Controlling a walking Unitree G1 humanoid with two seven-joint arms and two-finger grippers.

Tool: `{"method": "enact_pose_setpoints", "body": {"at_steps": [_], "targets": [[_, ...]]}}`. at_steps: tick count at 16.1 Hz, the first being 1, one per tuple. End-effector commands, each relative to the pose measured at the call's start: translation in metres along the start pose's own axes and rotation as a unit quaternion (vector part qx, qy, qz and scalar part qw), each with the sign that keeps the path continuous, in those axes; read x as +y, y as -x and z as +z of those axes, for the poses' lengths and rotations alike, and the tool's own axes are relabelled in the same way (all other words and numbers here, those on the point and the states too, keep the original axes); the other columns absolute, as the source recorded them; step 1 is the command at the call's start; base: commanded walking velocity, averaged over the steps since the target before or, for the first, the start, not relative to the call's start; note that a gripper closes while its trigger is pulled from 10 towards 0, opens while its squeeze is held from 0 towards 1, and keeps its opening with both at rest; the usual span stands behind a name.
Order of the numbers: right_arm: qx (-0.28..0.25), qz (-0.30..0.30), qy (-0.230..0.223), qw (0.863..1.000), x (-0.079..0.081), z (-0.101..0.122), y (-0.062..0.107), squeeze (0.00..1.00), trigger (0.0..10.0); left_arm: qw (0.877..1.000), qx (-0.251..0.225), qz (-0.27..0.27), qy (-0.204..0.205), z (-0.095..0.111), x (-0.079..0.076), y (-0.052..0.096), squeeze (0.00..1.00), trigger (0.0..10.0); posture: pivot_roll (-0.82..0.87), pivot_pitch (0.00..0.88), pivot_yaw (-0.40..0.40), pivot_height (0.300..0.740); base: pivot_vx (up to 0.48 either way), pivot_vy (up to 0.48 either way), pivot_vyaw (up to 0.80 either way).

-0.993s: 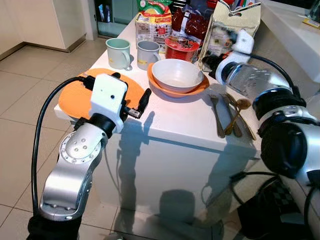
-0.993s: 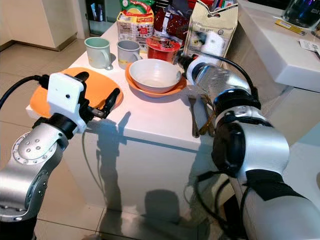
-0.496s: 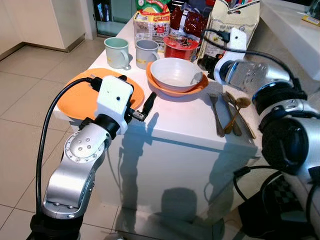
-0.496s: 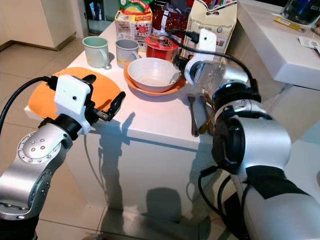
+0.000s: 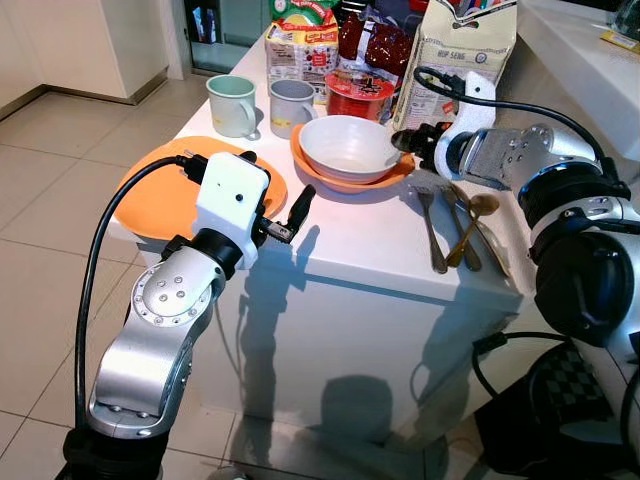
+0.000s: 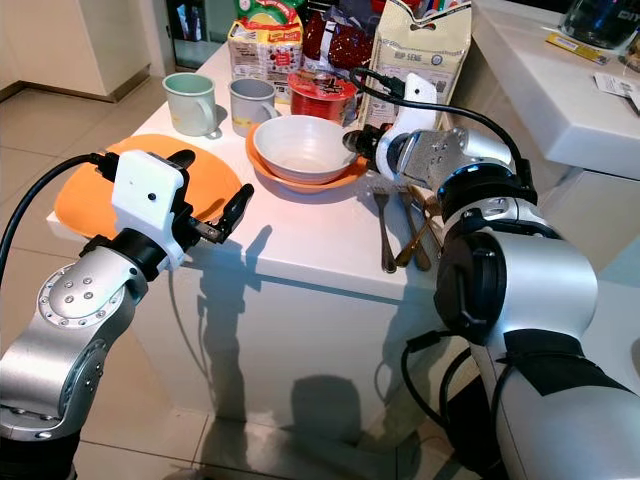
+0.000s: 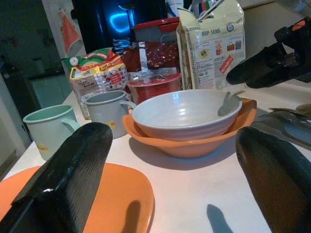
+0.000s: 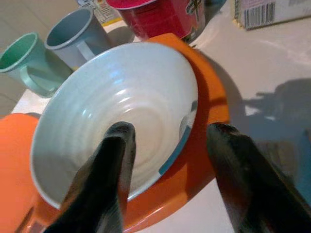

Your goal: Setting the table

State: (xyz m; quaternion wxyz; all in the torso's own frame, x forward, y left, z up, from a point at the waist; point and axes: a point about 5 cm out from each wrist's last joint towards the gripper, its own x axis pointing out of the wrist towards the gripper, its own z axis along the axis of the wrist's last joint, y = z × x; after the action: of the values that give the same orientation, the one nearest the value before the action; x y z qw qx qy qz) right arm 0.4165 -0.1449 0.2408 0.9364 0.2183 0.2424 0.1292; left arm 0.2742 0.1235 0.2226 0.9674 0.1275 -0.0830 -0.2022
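1. The white table (image 5: 370,235) carried a crowd at its far end: a mint mug (image 5: 231,104), a grey mug (image 5: 291,106), a red tub (image 5: 359,97), a cereal carton (image 5: 303,48), dark red packets (image 5: 385,42) and a tall paper bag (image 5: 455,62), all standing close together behind the dishes.
2. The white bowl (image 5: 352,148) sat nested in an orange bowl (image 5: 345,180), just in front of the red tub and beside the grey mug.
3. A flat orange plate (image 5: 160,190) lay at the table's left corner, partly hidden by the left arm's white wrist housing.
4. A fork (image 5: 431,230), a gold spoon (image 5: 471,225) and what looked like a knife (hard to separate from the others) lay together near the table's right edge.
5. The right gripper (image 8: 167,170) was at the white bowl's right rim, fingers apart; in the wrist view one finger hung over the bowl's inside and the other over the orange rim outside, holding nothing I could confirm.
6. The left gripper (image 7: 170,179) hovered at the near table edge beside the orange plate, fingers spread wide and empty, pointing toward the bowls.
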Motion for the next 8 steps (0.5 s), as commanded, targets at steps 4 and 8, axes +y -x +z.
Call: {"method": "enact_pose_setpoints", "body": {"at_steps": [4, 8], "targets": [[0.005, 0.015, -0.040, 0.999, 0.0005, 0.0048, 0.0043, 1.00, 10.0, 1.000, 0.001, -0.003, 0.000, 0.0010, -0.0043, 0.0022, 0.00, 10.0, 0.07, 0.000, -0.128, 0.740, 0.000, 0.000, 0.00], [0.011, -0.003, -0.024, 1.000, -0.0026, 0.0014, 0.0032, 0.00, 10.0, 1.000, 0.002, 0.002, 0.001, 0.0006, -0.0045, 0.0040, 0.00, 10.0, 0.08, 0.000, -0.140, 0.740, 0.000, 0.000, 0.00]]}}
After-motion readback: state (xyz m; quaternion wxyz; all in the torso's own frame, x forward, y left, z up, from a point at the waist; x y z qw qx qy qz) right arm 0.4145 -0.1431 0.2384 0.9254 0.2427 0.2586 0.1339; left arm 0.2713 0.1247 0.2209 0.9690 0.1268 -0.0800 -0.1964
